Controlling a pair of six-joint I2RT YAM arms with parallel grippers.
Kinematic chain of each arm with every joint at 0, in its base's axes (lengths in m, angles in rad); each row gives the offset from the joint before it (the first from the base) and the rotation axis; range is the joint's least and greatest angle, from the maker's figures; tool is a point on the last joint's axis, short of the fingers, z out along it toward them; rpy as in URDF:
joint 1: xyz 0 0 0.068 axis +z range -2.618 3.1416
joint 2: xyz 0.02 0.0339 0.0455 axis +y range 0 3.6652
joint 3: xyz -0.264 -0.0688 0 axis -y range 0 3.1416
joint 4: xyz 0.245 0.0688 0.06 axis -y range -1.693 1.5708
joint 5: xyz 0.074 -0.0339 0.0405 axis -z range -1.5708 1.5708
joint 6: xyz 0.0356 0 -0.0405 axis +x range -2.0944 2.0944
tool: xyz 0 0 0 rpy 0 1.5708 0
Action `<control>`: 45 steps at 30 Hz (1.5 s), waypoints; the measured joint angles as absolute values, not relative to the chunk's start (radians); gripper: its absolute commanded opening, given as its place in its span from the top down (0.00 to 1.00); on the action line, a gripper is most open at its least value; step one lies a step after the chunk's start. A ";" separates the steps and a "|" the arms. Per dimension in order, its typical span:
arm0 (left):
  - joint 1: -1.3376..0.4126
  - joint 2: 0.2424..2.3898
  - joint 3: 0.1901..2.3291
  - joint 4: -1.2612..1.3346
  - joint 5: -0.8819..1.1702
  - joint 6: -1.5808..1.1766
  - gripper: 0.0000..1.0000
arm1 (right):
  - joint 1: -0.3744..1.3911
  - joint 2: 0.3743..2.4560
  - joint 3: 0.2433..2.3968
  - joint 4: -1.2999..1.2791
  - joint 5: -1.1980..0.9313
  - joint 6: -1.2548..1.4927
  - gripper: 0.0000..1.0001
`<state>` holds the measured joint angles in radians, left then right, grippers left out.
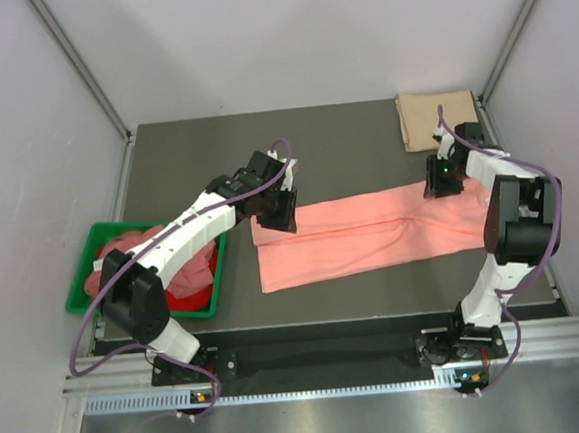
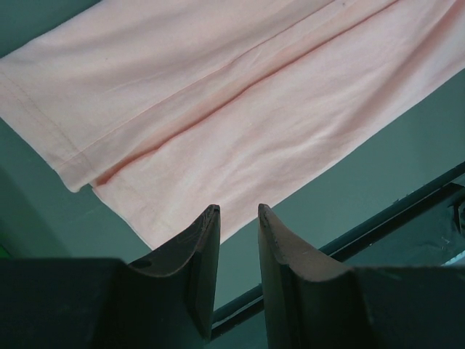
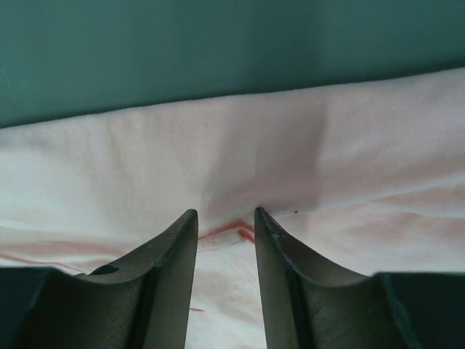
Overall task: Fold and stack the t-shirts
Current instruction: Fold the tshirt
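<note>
Touching salmon-pink t-shirt (image 1: 351, 234) (folded lengthwise): right tool (image 3: 225, 212).

Plain salmon-pink t-shirt (image 1: 351, 237); plain tan t-shirt (image 1: 424, 121); green bin (image 1: 79, 285), pink and red shirts (image 1: 192, 276) inside; dark grey table (image 1: 194, 154).

White-and-black arms (image 1: 186, 235) trailing looped purple cables (image 1: 76, 339).
</note>
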<state>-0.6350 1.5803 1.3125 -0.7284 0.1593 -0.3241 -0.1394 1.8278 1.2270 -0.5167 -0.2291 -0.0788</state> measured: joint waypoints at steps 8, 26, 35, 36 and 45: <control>-0.635 1.580 1.312 -0.728 0.157 -0.322 0.67 | -0.134 1.827 1.225 -0.545 -0.197 -0.051 0.94; -0.635 1.579 1.312 -0.725 0.170 -0.337 0.67 | 0.079 1.464 0.945 -0.642 0.088 0.308 0.96; -0.636 1.581 1.310 -0.678 0.262 -0.401 0.67 | 0.174 1.303 0.855 -0.698 0.144 0.443 0.72; -0.638 1.583 1.309 -0.668 0.277 -0.415 0.67 | 0.174 1.295 0.855 -0.706 0.159 0.457 0.71; -0.745 1.681 1.333 -0.468 0.335 -0.596 0.67 | -0.177 1.145 0.837 -0.706 0.179 0.513 0.66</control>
<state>-0.7452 1.6814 1.3334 -0.4683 0.3351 -0.5961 -0.1768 1.1446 0.8371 -0.7063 0.1791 0.5125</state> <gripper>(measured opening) 0.332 0.332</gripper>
